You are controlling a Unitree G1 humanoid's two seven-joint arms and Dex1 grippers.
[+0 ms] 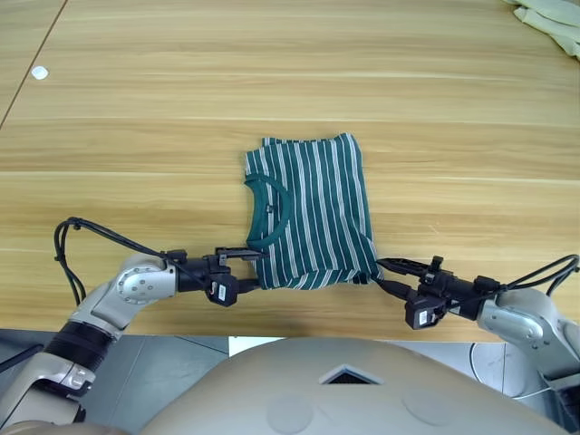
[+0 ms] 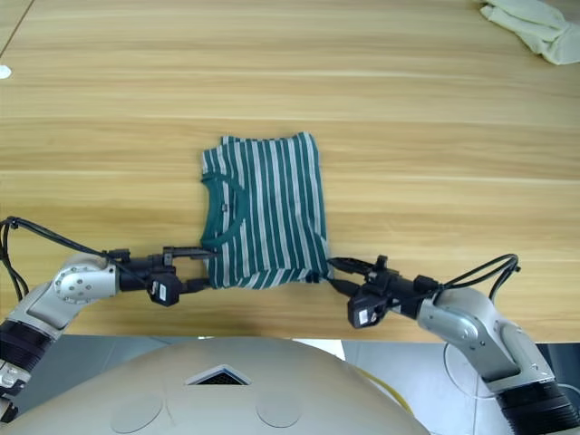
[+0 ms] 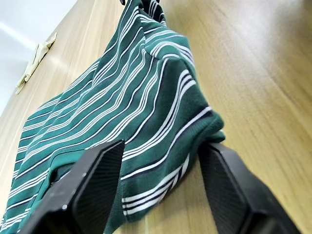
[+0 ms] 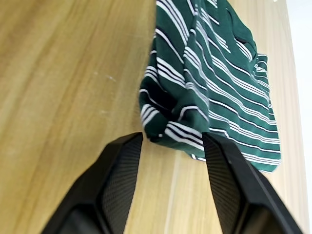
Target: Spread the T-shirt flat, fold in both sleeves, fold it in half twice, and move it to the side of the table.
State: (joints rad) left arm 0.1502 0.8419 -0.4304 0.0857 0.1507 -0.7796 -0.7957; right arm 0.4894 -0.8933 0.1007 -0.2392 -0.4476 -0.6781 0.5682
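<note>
T-shirt [image 1: 310, 210] lies on table [image 1: 435, 109], centre, near front edge. L gripper [image 1: 252, 270] at its near-left corner, R gripper [image 1: 385, 275] at near-right corner; each corner sits between spread fingers. Cloth [image 1: 553, 23] at far-right; small disc [image 1: 39, 72] far-left.

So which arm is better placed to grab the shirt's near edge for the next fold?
Left, probably: the left gripper has the T-shirt corner deep between open fingers; the right gripper barely straddles its corner.
</note>
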